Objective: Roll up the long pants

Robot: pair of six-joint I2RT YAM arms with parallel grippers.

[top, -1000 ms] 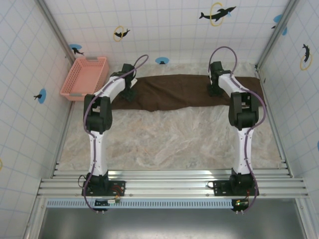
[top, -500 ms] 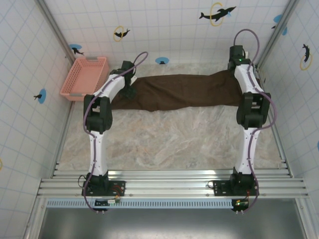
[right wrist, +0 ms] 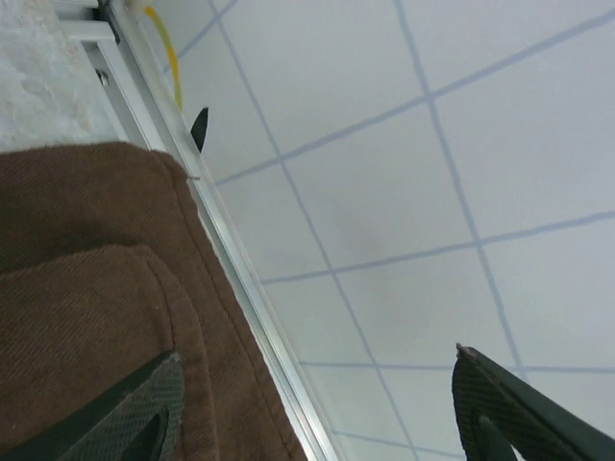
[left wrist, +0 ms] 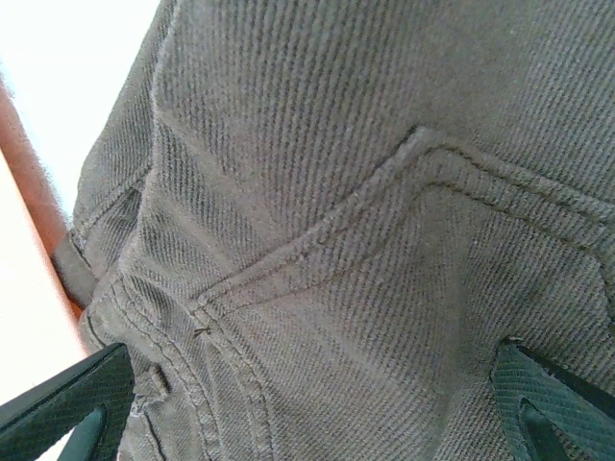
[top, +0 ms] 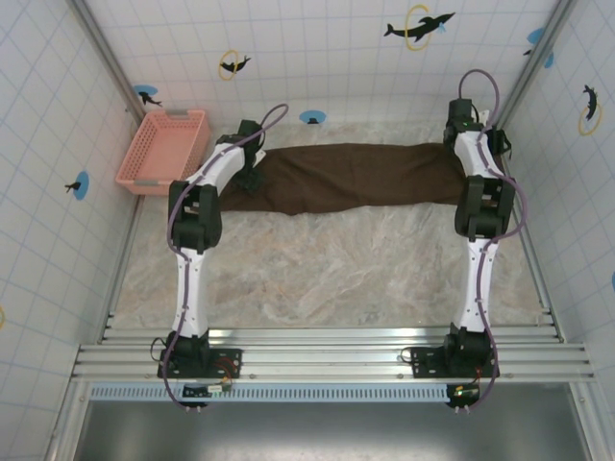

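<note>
Brown twill lies under both sets of jaws; right gripper (right wrist: 317,365) gapes wide w/ nothing clamped, one finger over the leg hem, the other out by the tiled wall (right wrist: 432,192); a sec ago it was pinched shut on the legs, lifted that end toward the far right corner, has now let go; left gripper (left wrist: 315,384) fully spread above a back pocket (left wrist: 461,221), holding nothing; pants (top: 346,178) lie free in a long strip across far side of table (top: 327,279), waist end nr basket (top: 163,149); prob. straightening done, no roll started yet
</note>
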